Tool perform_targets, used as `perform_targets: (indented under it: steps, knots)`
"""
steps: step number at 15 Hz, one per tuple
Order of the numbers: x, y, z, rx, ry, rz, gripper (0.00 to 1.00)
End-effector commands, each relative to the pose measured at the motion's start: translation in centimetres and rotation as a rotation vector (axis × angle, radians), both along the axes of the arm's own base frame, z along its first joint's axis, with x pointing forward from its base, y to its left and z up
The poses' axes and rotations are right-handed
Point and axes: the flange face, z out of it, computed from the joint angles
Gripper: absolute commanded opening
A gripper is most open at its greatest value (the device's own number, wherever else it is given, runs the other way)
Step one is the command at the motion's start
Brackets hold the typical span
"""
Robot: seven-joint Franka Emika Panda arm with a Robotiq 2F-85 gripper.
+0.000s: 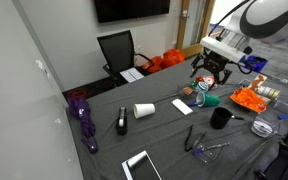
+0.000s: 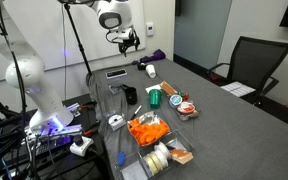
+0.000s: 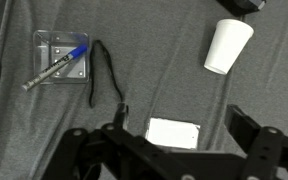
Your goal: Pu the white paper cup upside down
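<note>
The white paper cup [image 1: 144,110] lies on its side on the grey table, left of the middle; it also shows in an exterior view [image 2: 151,71] and at the upper right of the wrist view [image 3: 227,45]. My gripper [image 1: 210,72] hangs open and empty well above the table, off to the cup's right in that view. In the wrist view the two fingers [image 3: 184,128] are spread wide over a flat white card [image 3: 174,132], with the cup apart from them.
Around it are a black mug [image 1: 220,118], the white card [image 1: 184,106], a teal object [image 1: 210,99], an orange pile [image 1: 249,98], a phone [image 1: 141,165], a purple umbrella [image 1: 81,112], and a clear tray with a blue pen [image 3: 64,58] beside a black cord [image 3: 96,75].
</note>
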Motion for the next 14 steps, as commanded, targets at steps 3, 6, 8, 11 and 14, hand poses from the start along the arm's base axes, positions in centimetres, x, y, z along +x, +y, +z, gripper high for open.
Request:
perform_targets:
  steps: [3,6,8,11,14]
  knots:
    - [5.2,2.6,-2.4,0.011,-0.006,-0.214,1.0]
    - [8.5,3.6,-4.2,-0.004,0.047,-0.259,1.0]
    - [10.6,3.9,-5.2,-0.016,0.084,-0.216,1.0]
    - [13.6,4.4,-6.6,0.0,0.096,-0.18,1.0]
    - [15.4,3.9,-8.1,-0.03,0.126,-0.089,1.0]
